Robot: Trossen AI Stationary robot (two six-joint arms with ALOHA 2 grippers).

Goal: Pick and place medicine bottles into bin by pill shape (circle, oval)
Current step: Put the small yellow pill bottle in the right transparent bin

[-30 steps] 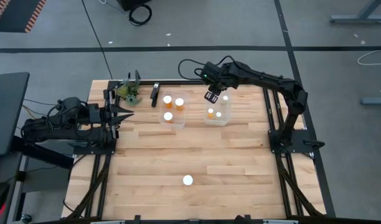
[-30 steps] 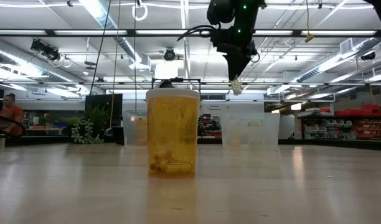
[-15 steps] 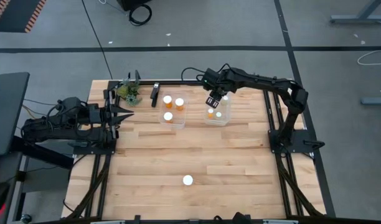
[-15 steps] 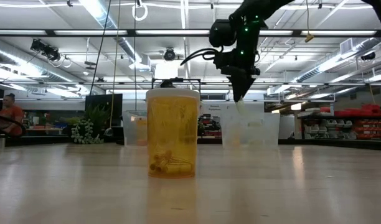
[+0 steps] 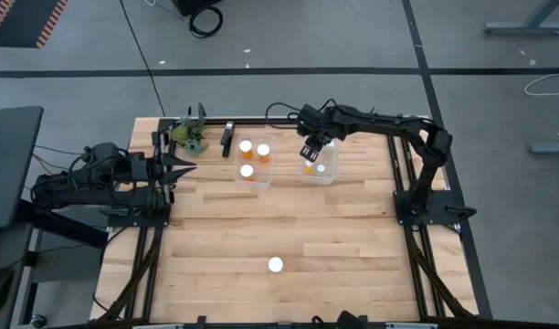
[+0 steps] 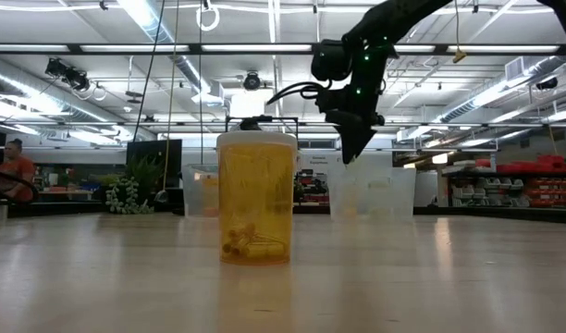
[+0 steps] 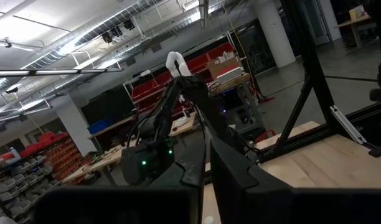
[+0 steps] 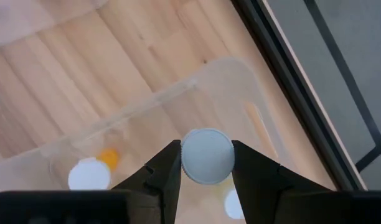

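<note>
High view: right gripper (image 5: 310, 152) sits over the right bin (image 5: 327, 175), which already has bottles in it, three more lie in the left bin (image 5: 252, 180), one bottle (image 5: 276, 265) waits alone near the table's front edge, and the left gripper (image 5: 181, 166) is parked at the left edge, fingers shut on nothing. Low view: that lone bottle stands close to the lens w/ pills at its bottom, right arm hanging above the far bins. Right wrist view: jaws pinch a white-capped bottle (image 8: 206, 155) by the cap, part open, directly above the bin, prob. so it falls inside on release.

Even overhead light; ceiling strips (image 6: 163, 48) glare in the low view. The left wrist view is dim, and the near bottle (image 6: 256, 198) looks soft.
</note>
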